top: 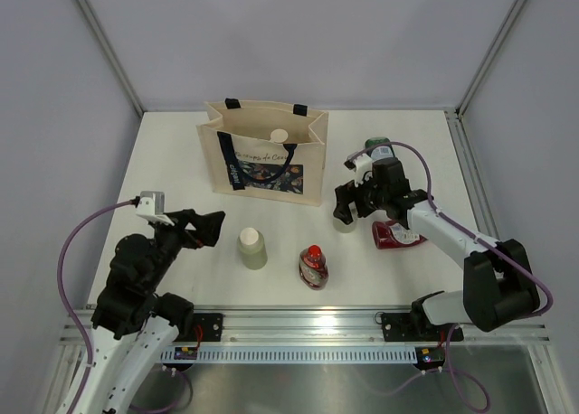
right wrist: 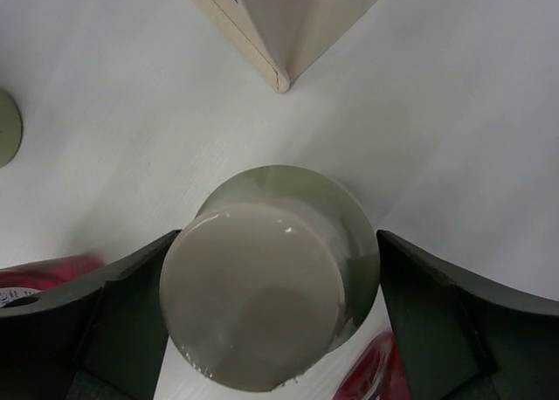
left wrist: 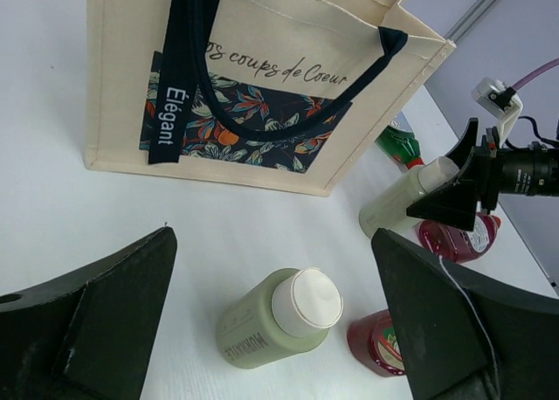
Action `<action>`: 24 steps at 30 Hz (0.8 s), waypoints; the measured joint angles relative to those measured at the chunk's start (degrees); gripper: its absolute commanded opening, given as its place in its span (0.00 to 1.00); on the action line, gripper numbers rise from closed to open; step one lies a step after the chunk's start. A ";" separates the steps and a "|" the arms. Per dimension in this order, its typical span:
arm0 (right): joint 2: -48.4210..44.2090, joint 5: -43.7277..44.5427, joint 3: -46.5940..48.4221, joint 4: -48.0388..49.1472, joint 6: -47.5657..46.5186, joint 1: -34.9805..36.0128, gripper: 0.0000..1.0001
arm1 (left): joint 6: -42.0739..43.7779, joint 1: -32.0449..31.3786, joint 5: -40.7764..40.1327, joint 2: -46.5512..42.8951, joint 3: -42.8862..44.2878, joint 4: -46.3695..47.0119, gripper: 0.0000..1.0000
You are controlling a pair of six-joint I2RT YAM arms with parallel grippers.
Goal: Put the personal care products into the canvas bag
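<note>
The canvas bag [top: 262, 156] stands upright at the back centre, with a cream cap [top: 280, 136] showing inside; it also fills the top of the left wrist view [left wrist: 262, 68]. My right gripper [top: 348, 202] is open, its fingers close on either side of the cream cap of an upright grey-green bottle [right wrist: 262, 286]. My left gripper [left wrist: 272, 236] is open and empty, to the left of another upright grey-green bottle [left wrist: 262, 326] [top: 252, 249]. A red squeeze bottle [top: 313, 267] stands near the front. A second red bottle [top: 395, 235] lies under my right arm. The dark green bottle [top: 380, 148] is partly hidden behind it.
The white table [top: 163, 152] is enclosed by pale walls and metal frame posts [top: 104, 43]. A rail [top: 298, 319] with both arm bases runs along the near edge. My right arm's purple cable [top: 425, 174] loops above the lying red bottle.
</note>
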 measured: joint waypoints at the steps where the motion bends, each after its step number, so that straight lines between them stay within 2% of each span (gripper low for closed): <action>1: 0.72 -0.02 0.50 0.00 0.17 0.00 0.86 | -0.39 0.00 -0.07 -0.52 -0.20 -0.48 0.99; 4: 1.95 0.50 1.60 -0.17 0.37 -0.02 0.72 | -1.09 0.00 -0.39 -1.42 -0.35 -1.73 0.99; 5: 1.97 0.85 1.77 -0.09 0.26 0.00 0.60 | -1.36 0.00 -0.44 -1.68 -0.39 -1.90 0.99; 7: 1.95 1.27 2.05 -0.13 0.13 -0.02 0.45 | -1.68 0.00 -0.44 -2.03 -0.48 -2.03 0.99; 8: 1.90 1.38 2.05 -0.24 0.15 -0.02 0.29 | -1.79 0.00 -0.44 -2.10 -0.61 -2.03 0.99; 12: 0.83 0.92 2.64 -3.37 -1.33 0.00 0.00 | -2.03 0.00 -0.39 -2.10 -1.31 -2.05 0.99; 19: -3.61 -4.48 7.45 -13.86 -3.74 0.00 0.00 | -2.05 0.00 -0.33 -1.81 -1.40 -2.19 0.99; 24: -4.90 -8.44 13.97 -15.65 -2.91 -0.02 0.00 | -2.03 0.00 0.61 -1.11 -1.40 -2.45 0.99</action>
